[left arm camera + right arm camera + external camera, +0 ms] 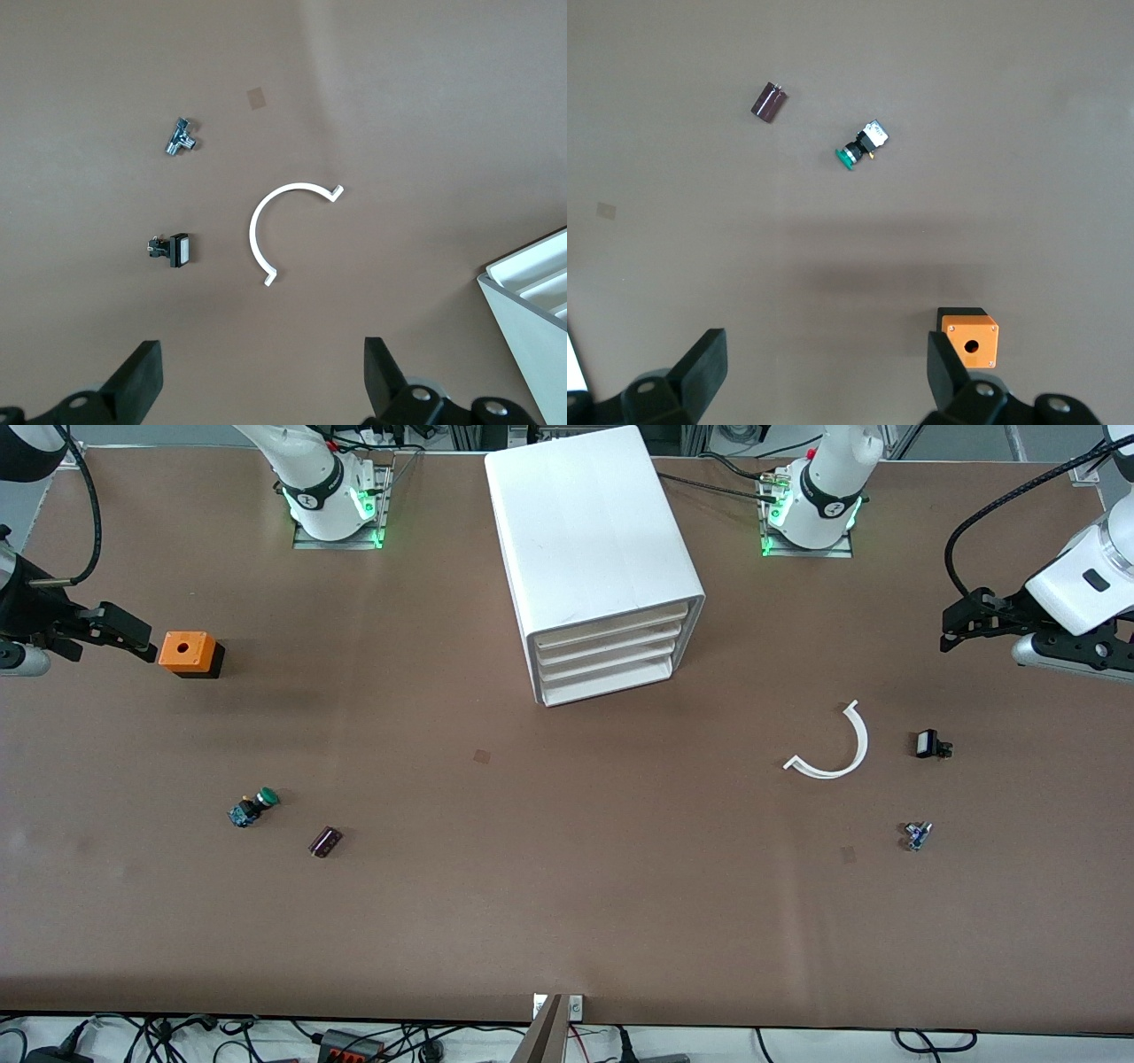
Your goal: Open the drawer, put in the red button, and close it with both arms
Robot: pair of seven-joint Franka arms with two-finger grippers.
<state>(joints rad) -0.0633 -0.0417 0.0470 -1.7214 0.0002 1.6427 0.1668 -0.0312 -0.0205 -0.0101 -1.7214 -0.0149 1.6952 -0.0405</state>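
Note:
No red-capped button shows in any view. The white drawer cabinet [602,558] stands at the middle of the table between the two bases, with its drawers [611,657] all shut; one corner of it shows in the left wrist view [532,310]. My left gripper [950,631] is open and empty, up in the air over the left arm's end of the table [261,354]. My right gripper [146,645] is open and empty, up in the air over the right arm's end, with the orange box [188,654] [824,345] well below it on the table.
A green-capped switch [252,808] [859,148] and a dark red cylinder [325,841] [770,102] lie toward the right arm's end. A white curved strip [837,748] [275,226], a black part with a white face [928,744] [173,250] and a small metal part [917,835] [181,139] lie toward the left arm's end.

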